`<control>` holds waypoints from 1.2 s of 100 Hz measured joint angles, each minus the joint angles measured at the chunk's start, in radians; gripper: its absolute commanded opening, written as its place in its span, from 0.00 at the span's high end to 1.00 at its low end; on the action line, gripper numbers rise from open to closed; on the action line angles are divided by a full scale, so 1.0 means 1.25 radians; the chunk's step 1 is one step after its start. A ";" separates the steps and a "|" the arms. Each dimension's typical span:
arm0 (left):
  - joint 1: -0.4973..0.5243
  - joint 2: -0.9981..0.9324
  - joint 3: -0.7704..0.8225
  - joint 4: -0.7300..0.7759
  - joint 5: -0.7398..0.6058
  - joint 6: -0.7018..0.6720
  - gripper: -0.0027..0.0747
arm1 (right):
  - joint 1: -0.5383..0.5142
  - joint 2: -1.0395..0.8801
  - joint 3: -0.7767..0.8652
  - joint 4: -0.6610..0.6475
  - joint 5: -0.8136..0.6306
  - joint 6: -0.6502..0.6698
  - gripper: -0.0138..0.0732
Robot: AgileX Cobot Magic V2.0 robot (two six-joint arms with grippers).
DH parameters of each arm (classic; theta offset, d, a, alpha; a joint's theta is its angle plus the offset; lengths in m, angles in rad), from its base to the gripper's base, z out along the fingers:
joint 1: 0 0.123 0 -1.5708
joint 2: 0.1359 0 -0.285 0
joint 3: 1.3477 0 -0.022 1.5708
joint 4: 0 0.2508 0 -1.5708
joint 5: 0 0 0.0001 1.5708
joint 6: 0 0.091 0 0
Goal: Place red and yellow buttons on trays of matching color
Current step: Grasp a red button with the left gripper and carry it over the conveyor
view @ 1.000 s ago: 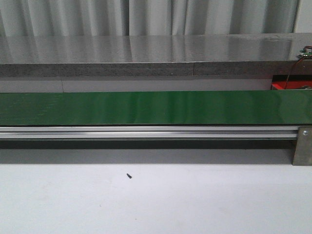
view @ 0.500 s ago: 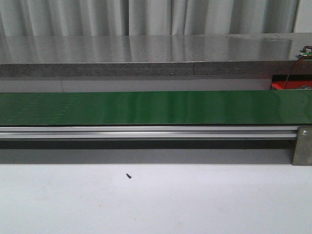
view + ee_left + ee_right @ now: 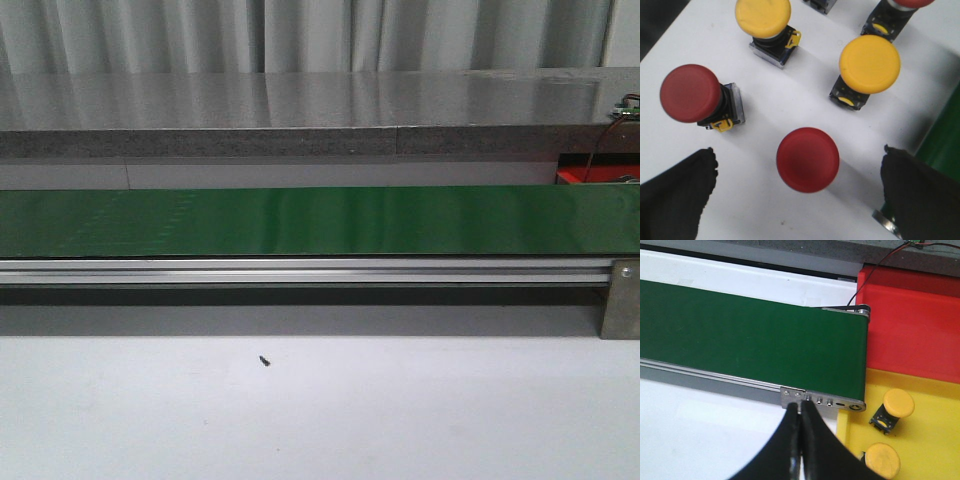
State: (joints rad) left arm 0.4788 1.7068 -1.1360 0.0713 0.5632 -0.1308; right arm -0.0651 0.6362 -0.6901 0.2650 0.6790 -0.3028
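The left gripper (image 3: 800,195) is showing two black fingers (image 3: 675,195) with a matte, slightly rough surface and ragged, uneven tips. The right gripper (image 3: 800,440) is showing smoother black fingers (image 3: 785,445), curving and tapering to narrow points. No cables, screws or markings are appearing on either one. The front view is showing no part of the robot.
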 measured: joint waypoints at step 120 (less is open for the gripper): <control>0.000 0.122 -0.030 -0.021 -0.047 -0.001 0.69 | 0.000 0.000 0.000 0.000 0.000 0.000 0.92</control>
State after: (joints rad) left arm 0.4788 1.8589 -1.1739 0.0456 0.5041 -0.1323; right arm -0.0651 0.6362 -0.6901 0.2650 0.6790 -0.3028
